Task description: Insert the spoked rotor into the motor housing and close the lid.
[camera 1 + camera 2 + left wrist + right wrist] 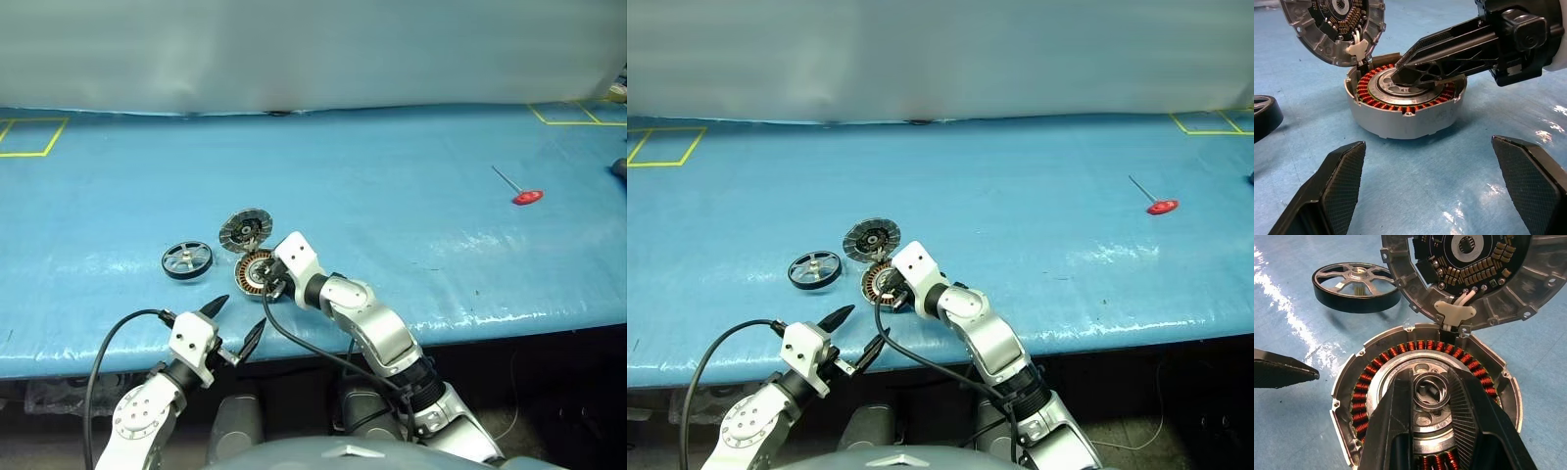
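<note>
Spoked rotor: lies flat on the blue table, left of the housing, not yet inserted. Left claw: spread wide, empty, near the table edge. Motor housing: open, windings exposed; lid hinged up behind it. Right claw: we see its fingers nearly closed about the hub. We judge both steps still outstanding.
</note>
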